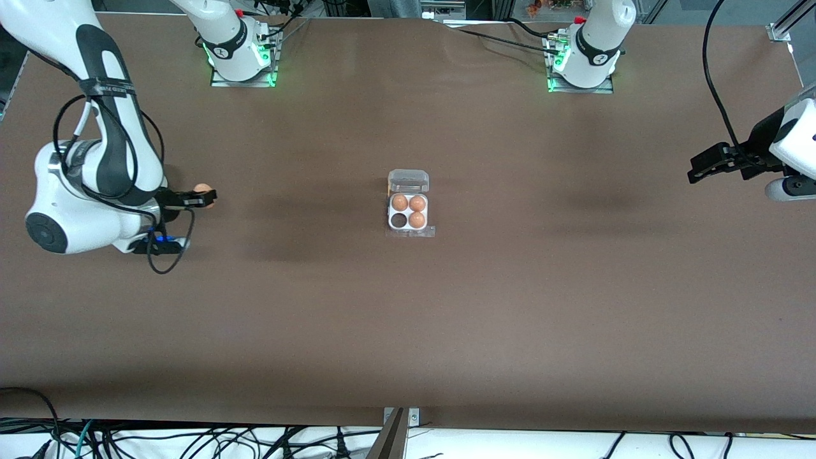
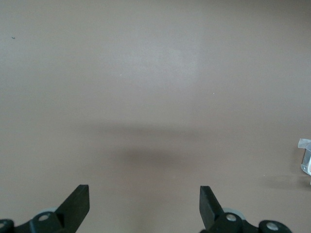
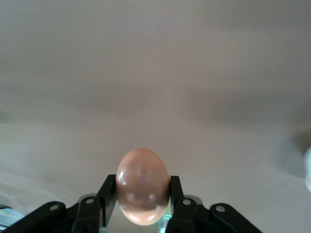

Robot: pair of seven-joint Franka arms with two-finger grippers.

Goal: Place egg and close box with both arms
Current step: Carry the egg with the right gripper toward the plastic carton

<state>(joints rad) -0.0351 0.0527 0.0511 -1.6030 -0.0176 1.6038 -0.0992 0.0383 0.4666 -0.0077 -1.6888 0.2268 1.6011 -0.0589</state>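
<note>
Front view showed the brown table (image 1: 408, 319) filling nearly the whole frame, with the two white arms based along its top edge. The right arm (image 1: 95, 159) bent low over its own end of the table, and the left arm (image 1: 794, 143) reached in from the edge of the frame at the other end, where it waited.

At the middle of the table sat the box (image 1: 408, 212), its clear hinged lid (image 1: 408, 181) thrown open and lying on the side farther from the front camera. Three brown eggs (image 1: 417, 203) filled three of the four cells; the fourth cell (image 1: 399, 220), the nearer one toward the right arm's end, was dark and unfilled.

The right gripper (image 1: 205, 197) hung over bare table well apart from the box, its fingers (image 3: 107, 196) clamped on either side of a brown egg (image 3: 142, 187), which the right wrist view showed gripped at its waist.

The left gripper (image 1: 700, 167) hovered over bare table, its fingers (image 2: 77, 201) spread wide with nothing between them. A corner of the box (image 2: 304, 155) showed at the edge of the left wrist view.
</note>
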